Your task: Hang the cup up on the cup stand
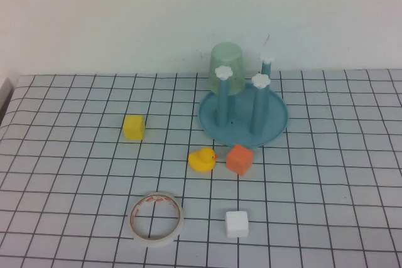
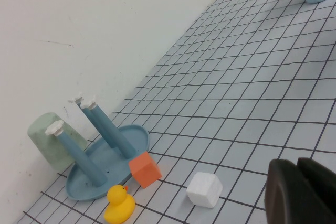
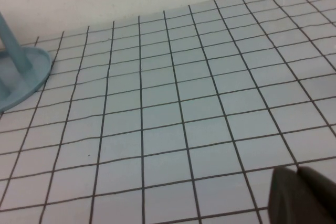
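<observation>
I see the pale mint-green cup (image 1: 227,67) upside down over a rear peg of the cup stand (image 1: 244,117), a round blue dish with upright blue pegs capped by white flowers, near the bench's far edge.

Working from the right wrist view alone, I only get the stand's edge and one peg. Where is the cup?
Observer: The cup sits upside down at the far-left side of the cup stand, apparently over a peg.
Operator: Is the other gripper carrying anything?
Observer: No. The left gripper is shut and empty, above the table near a white cube. Your right gripper is also shut and empty, over bare grid.
Operator: Anything crowding the stand?
Observer: An orange cube lies right at its near rim, with a yellow duck beside it.
</observation>
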{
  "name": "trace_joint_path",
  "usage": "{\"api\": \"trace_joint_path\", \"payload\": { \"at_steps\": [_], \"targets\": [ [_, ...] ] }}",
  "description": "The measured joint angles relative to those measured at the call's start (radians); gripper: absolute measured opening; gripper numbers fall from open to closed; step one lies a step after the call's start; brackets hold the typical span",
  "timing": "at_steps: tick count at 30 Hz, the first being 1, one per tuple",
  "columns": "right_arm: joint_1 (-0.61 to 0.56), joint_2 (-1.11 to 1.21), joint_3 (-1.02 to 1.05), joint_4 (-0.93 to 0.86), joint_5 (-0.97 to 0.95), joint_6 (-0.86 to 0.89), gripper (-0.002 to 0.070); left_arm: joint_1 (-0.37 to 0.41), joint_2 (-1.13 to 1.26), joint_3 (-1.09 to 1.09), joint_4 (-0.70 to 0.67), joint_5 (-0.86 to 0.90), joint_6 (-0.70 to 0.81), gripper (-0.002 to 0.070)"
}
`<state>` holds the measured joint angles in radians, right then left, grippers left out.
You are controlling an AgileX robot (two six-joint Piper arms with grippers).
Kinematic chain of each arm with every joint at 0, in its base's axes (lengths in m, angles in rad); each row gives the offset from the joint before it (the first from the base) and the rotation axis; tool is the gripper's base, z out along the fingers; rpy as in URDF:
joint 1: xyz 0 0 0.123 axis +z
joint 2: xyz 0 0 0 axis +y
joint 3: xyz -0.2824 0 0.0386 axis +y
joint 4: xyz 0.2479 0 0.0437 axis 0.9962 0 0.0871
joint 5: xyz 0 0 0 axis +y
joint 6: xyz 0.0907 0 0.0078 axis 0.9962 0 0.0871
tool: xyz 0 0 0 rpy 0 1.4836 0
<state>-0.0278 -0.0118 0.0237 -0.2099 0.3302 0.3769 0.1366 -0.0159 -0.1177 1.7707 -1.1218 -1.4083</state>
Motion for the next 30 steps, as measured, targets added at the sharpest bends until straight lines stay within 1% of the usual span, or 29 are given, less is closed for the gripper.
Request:
{"api": "trace_joint_path", "payload": {
  "at_steps": [5, 14, 30],
  "targets": [
    [0.020, 0.000, -0.001, -0.003, 0.004, 0.002, -0.0001, 0.000, 0.000, 0.000, 0.000, 0.000, -0.004, 0.0000],
    [0.020, 0.000, -0.004, -0.003, 0.010, 0.029, -0.0001, 0.000, 0.000, 0.000, 0.000, 0.000, -0.010, -0.0001],
    [0.020, 0.000, -0.004, -0.003, 0.013, 0.017, -0.0001, 0.000, 0.000, 0.000, 0.000, -0.004, -0.012, -0.0001]
  ]
}}
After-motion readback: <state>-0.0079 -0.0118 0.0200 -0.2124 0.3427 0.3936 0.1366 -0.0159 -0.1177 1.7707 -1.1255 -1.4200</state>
